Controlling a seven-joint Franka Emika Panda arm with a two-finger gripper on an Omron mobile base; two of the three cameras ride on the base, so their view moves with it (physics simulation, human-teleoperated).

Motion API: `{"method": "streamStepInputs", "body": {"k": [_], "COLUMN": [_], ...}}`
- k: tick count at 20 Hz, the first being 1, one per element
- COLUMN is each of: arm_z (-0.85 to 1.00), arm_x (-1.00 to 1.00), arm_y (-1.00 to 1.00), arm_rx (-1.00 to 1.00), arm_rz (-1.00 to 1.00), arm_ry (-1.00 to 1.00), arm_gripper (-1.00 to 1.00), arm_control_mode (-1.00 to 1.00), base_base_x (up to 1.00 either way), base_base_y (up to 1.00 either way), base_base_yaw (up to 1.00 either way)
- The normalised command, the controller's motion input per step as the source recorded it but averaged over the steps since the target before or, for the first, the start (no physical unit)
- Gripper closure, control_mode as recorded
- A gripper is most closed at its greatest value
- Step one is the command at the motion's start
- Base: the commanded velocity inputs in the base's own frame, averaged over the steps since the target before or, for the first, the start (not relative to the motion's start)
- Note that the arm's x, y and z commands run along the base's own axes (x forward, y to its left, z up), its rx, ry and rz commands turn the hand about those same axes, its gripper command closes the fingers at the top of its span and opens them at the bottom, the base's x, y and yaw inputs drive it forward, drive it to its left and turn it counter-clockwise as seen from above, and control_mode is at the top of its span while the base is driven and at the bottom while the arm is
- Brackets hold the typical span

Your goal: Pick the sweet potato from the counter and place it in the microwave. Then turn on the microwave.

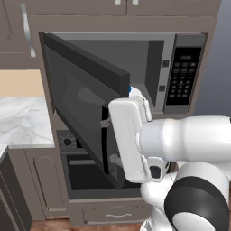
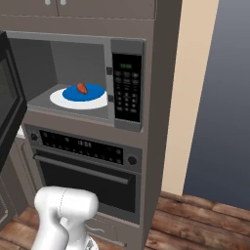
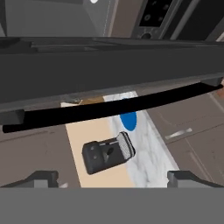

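Note:
The sweet potato lies on a round blue plate on the white turntable inside the microwave. The microwave door stands swung out to the left. My gripper is open beside the door's free edge, one finger high and one low, holding nothing. In the hand view the fingertips sit far apart under the door's long black handle bar. The marble counter lies to the left.
The black keypad panel is at the microwave's right. Below it is an oven with display and knobs. Brown cabinets hang above the counter. A small dark block with a ribbed grey face shows in the hand view.

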Motion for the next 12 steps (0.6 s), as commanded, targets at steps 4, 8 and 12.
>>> {"method": "streamStepInputs", "body": {"k": [4,8,12], "arm_z": [-0.29,-0.27,-0.24], "arm_x": [0.14,0.21,0.21], "arm_y": [0.12,0.03,0.0], "arm_rx": [0.04,0.0,0.0], "arm_rz": [0.0,0.0,-0.02], "arm_ry": [-0.06,-0.06,-0.07], "arm_gripper": [-1.0,-1.0,-1.0], "arm_control_mode": [-1.0,-1.0,-1.0], "base_base_x": [0.0,0.0,0.0], "base_base_y": [0.0,0.0,0.0], "base_base_yaw": [0.0,0.0,0.0]}}
